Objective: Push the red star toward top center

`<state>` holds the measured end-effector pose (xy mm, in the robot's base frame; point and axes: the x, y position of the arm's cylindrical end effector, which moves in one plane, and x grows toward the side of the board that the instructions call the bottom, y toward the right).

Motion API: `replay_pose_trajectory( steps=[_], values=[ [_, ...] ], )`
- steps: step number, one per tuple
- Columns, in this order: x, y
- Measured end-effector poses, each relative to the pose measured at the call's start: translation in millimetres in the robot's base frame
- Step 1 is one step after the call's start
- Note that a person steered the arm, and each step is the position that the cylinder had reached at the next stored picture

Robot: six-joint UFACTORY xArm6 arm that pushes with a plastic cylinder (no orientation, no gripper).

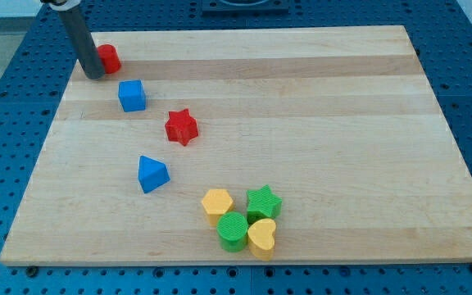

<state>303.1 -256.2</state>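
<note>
Red star (181,126) sat left of board centre, apart from blue cube (132,95) up-left. My tip (93,75) was bare, holding nothing, at top-left touching a small red block (109,58). Best approach: swing round below-left of the star, avoid the cube, push up-right.
</note>
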Motion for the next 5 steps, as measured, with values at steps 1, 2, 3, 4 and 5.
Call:
replay_pose_trajectory(
  steps=[1, 2, 3, 4, 5],
  values=[
    [0, 0],
    [30, -1],
    [106, -1],
    [130, 32],
    [135, 103]
  ],
)
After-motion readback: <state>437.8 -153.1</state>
